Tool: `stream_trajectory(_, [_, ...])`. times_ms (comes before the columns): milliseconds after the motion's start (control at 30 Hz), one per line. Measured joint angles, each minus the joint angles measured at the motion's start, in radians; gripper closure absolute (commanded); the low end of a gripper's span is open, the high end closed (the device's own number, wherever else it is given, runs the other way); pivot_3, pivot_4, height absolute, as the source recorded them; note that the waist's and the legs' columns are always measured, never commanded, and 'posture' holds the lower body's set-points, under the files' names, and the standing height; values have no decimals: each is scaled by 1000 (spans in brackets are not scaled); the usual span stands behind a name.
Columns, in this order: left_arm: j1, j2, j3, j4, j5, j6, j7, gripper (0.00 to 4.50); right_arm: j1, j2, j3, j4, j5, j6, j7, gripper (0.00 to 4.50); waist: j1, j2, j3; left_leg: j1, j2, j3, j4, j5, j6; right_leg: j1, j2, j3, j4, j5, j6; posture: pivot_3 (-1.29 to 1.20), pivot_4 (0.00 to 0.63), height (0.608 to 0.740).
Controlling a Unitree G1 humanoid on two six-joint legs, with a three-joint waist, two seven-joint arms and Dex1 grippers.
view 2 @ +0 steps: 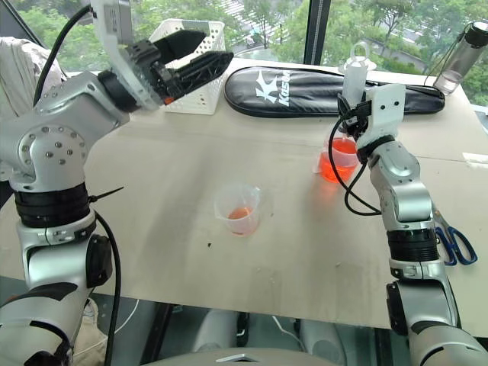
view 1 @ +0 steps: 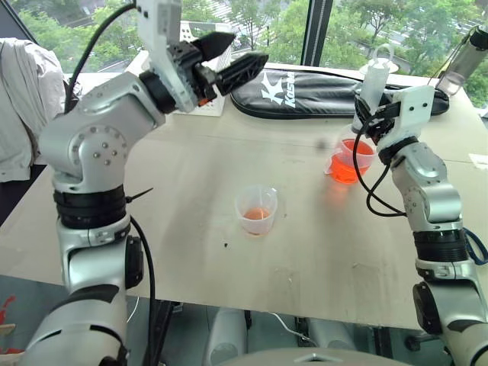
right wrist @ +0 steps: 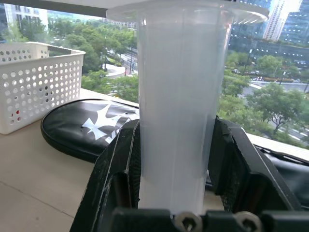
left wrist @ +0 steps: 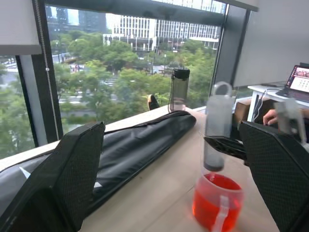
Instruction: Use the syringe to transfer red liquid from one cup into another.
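A pale wooden worktop (view 1: 305,252) stands against tall windows (left wrist: 120,72) with dark frames, daylight coming in over green trees and city buildings. On its far side lie a long black zipped bag (view 2: 305,88) and a white perforated basket (view 2: 200,72).

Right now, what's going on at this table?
The right gripper is shut on the syringe, holding it upright over the handled beaker, which holds most of the red liquid. The left gripper is open, holding nothing, raised above the table and pointing toward the syringe. The smaller cup stands nearer the robot with only a little liquid at its bottom, so most of the transfer isn't done.
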Motion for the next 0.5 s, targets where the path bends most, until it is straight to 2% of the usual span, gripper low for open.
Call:
stream_trajectory(133, [-130,-39,-66,150,65,17,-40,0,35,49,-6,-53,-26,28,-43,3010,2,0,0,0,0,0,1,0,0,0,0,0,1,0,0,0,150,724])
stream_trajectory(267, [-255,-106,-188,358,184,-17,-143,0,43,73,-5,-43,-73,31,-63,3010,3,0,0,0,-1,1,2,0,0,1,0,1,1,0,0,0,150,724])
stream_trajectory(400, [-341,-189,-270,562,306,-139,-235,0,43,91,-6,-23,-105,31,-73,3010,0,0,0,0,-1,1,1,0,0,0,1,1,0,0,0,0,150,724])
stream_trajectory(500, [-450,-282,-280,798,401,-284,-277,0,41,108,-6,-20,-129,28,-81,3010,1,0,0,-5,-1,0,1,0,0,-5,2,1,0,0,0,0,150,724])
